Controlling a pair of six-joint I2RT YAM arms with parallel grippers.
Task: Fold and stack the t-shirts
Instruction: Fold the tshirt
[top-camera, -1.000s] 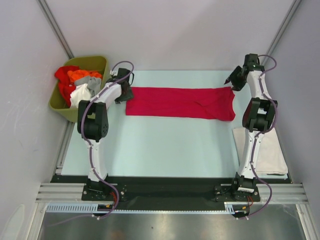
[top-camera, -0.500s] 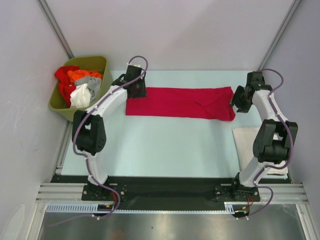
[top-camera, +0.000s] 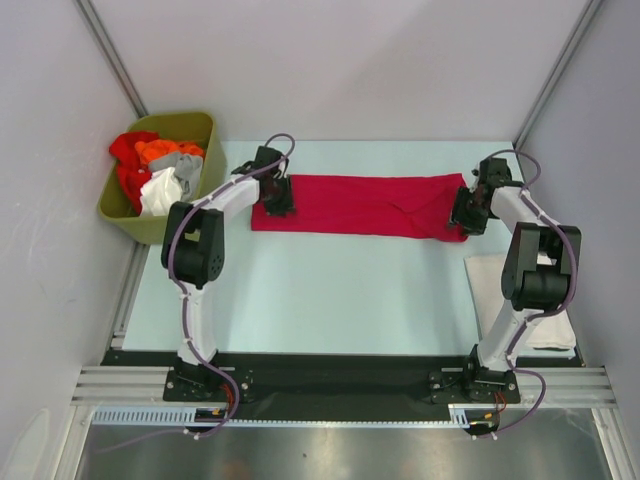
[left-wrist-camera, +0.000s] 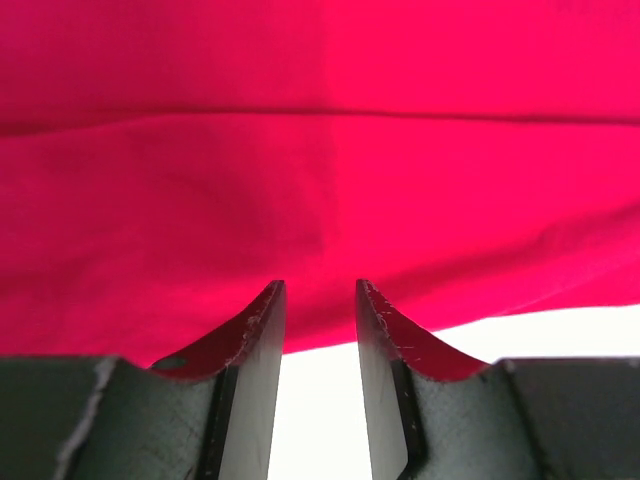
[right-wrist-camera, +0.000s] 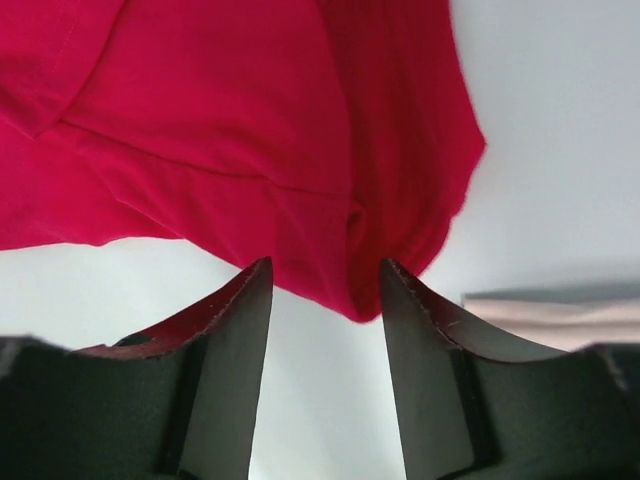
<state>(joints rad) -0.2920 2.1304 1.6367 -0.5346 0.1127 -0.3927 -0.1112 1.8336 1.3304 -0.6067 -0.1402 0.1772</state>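
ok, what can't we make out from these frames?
- Off-white t-shirt: in the top view the right arm covers much of it. The right wrist view cuts it off at the edge.
- Piled t-shirts in the olive-green bin: top view, lower ones are buried, so the count is unclear.
- Left pincer and right pincer: both open. Whether the tips touch the crimson t-shirt isn't shown, because the arms hide the tips in the top view.

Overhead; wrists close over crimson t-shirt (top-camera: 350, 205)
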